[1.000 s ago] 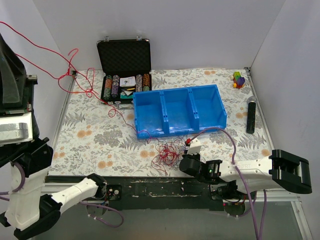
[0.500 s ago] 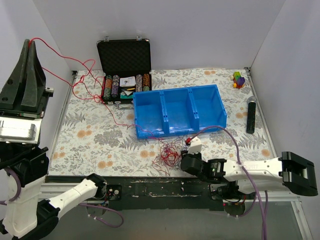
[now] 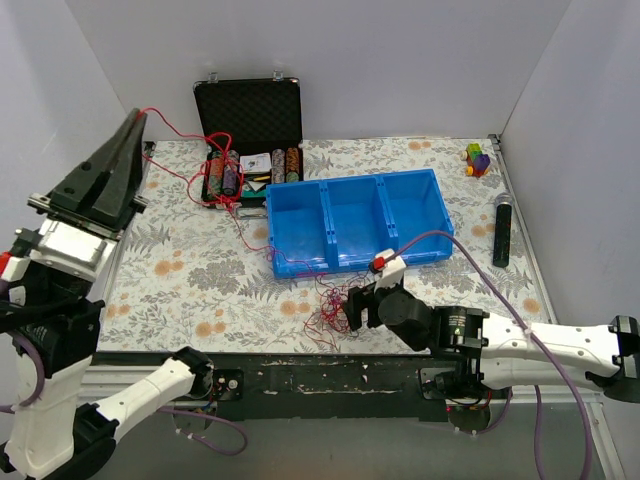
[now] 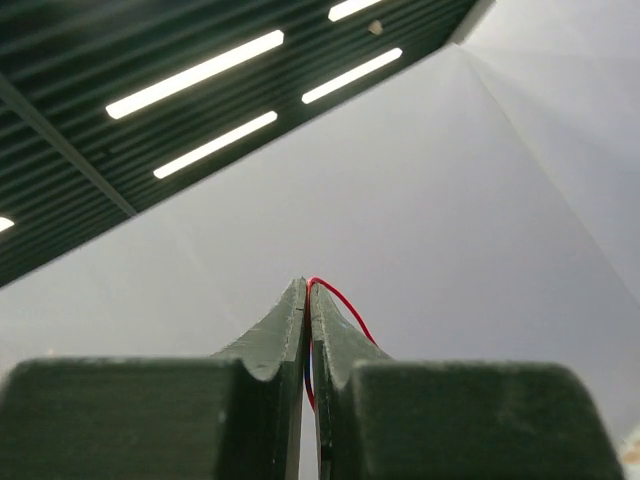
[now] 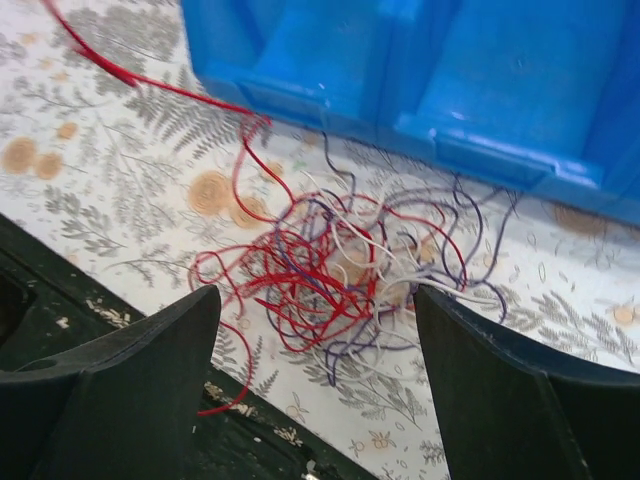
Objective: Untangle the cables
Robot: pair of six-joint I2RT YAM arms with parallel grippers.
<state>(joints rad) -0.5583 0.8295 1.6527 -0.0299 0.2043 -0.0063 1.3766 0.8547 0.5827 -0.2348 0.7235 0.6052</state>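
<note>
The cables (image 3: pixel 334 308) lie as a tangle of thin red, purple and white wires on the floral table, just in front of the blue bin. One red cable (image 3: pixel 186 133) rises from the tangle past the bin and the case up to my left gripper (image 3: pixel 137 113). That gripper is raised high at the left and shut on it. In the left wrist view the red cable (image 4: pixel 343 303) comes out between the closed tips of the left gripper (image 4: pixel 307 286). My right gripper (image 3: pixel 352 309) is open at the tangle's right side. In its wrist view the cables (image 5: pixel 338 268) lie ahead of the right gripper (image 5: pixel 316 300).
A blue three-compartment bin (image 3: pixel 438 205) sits mid-table. An open black case (image 3: pixel 248 116) with poker chips stands behind it at the left. A black cylinder (image 3: pixel 502 231) and small coloured blocks (image 3: pixel 478 158) lie at the right. White walls enclose the table. The table's dark front edge (image 5: pixel 110 330) lies beside the tangle.
My right gripper has opened and risen above the tangle. The left gripper, still shut on the red cable, has swung right and forward over the table's left side.
</note>
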